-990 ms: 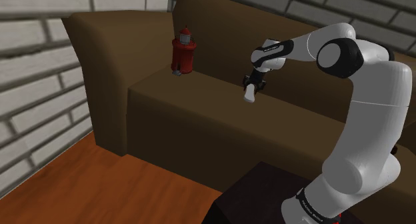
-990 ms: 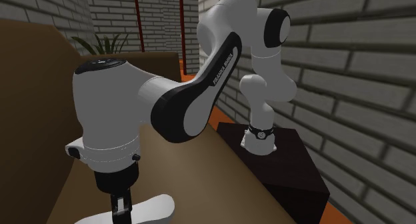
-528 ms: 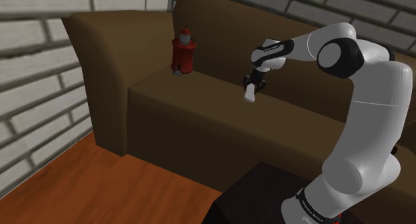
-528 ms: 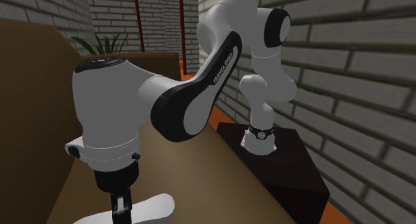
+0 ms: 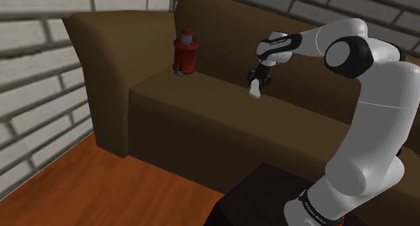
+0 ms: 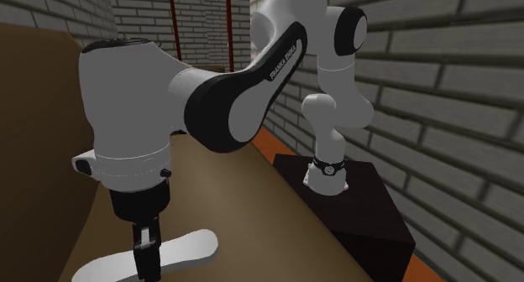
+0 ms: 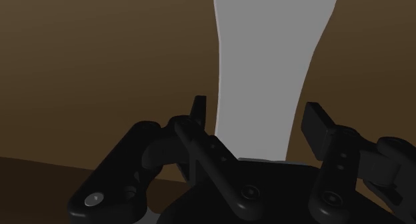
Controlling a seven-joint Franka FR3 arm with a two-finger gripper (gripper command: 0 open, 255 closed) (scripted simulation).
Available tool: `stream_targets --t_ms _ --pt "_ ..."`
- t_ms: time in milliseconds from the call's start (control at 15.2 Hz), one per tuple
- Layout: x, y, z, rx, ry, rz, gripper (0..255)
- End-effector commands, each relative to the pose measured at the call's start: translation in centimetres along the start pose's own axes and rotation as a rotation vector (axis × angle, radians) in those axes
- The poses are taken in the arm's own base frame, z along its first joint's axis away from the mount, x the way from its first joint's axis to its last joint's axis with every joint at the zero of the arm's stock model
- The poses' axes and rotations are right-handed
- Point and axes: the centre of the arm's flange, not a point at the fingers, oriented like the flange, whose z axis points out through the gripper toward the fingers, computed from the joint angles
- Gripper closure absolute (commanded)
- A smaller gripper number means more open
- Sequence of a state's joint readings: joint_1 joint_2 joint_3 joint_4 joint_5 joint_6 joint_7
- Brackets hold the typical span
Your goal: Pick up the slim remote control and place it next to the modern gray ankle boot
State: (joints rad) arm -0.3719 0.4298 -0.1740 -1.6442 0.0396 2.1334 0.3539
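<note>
A slim pale grey remote control (image 7: 267, 69) is clasped across its narrow waist by my gripper (image 7: 259, 119), one black finger on each long side. In the shoulder view the gripper (image 5: 257, 82) hangs just above the brown sofa seat (image 5: 202, 114) with the remote (image 5: 255, 92) sticking out beneath it. The second exterior view has the gripper (image 6: 144, 248) pointing down, the remote (image 6: 183, 247) lying level in it, a little off the seat. A red hydrant-like object (image 5: 185, 53) with a grey band near its top stands upright at the seat's back, towards the shoulder view's left of the gripper.
The sofa's backrest (image 5: 229, 29) rises behind the gripper and its armrest (image 5: 101, 50) stands beyond the red object. A dark stand (image 6: 353, 196) carries the arm's base. Brick walls (image 6: 437, 112) surround the scene, with an orange wooden floor (image 5: 81, 184) in front of the sofa.
The arm has risen and carried the remote a little up off the sofa seat, with the fingers tightening slightly on it. The red object has not moved.
</note>
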Motion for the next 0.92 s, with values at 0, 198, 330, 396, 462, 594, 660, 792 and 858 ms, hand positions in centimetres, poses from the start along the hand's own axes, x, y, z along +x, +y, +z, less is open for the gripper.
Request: stream_targets --t_ms 0,198,330,396,462,594,660,792,858 --pt "0.0 0.0 -1.1 0.0 0.0 0.0 255" --pt "0.1 0.0 -2.7 0.0 0.0 0.0 255" --pt "0.2 0.0 -3.7 0.0 0.0 0.0 255" --pt "0.2 0.0 -4.3 0.0 0.0 0.0 255" --pt "0.3 0.0 -4.8 0.0 0.0 0.0 255" --pt "0.3 0.0 -5.8 0.0 0.0 0.0 255" --pt "0.4 0.0 -6.4 0.0 0.0 0.0 255" --pt "0.5 0.0 -7.4 0.0 0.0 0.0 255" --pt "0.5 0.1 -7.9 0.0 0.0 0.0 255"
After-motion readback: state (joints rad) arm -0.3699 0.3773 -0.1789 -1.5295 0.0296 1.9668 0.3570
